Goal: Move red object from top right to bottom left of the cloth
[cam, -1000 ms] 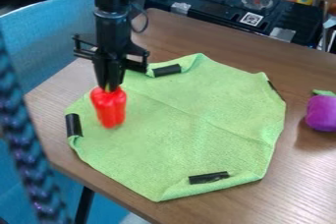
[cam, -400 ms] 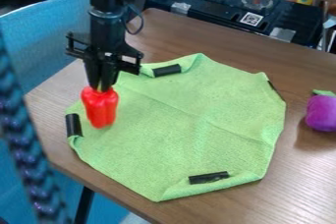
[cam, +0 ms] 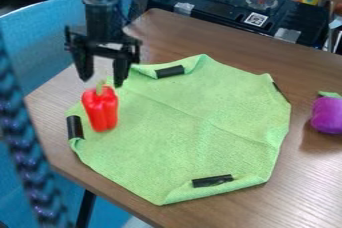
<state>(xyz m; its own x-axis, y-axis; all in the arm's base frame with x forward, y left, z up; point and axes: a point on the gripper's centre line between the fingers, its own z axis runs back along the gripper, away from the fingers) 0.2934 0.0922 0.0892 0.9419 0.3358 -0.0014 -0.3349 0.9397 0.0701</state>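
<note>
A black gripper [cam: 101, 78] hangs down, jaws spread, above a red toy pepper [cam: 101, 111] standing near-upright on green cloth [cam: 194, 127], stem up, long axis roughly vertical.

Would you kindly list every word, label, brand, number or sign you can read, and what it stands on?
No words, brands or numbers can be read.
Square-code sticker on the black stove-like unit: a pattern, not readable text.
Red pepper and green cloth: no text visible.
Yellow item behind: too small to tell.
</note>
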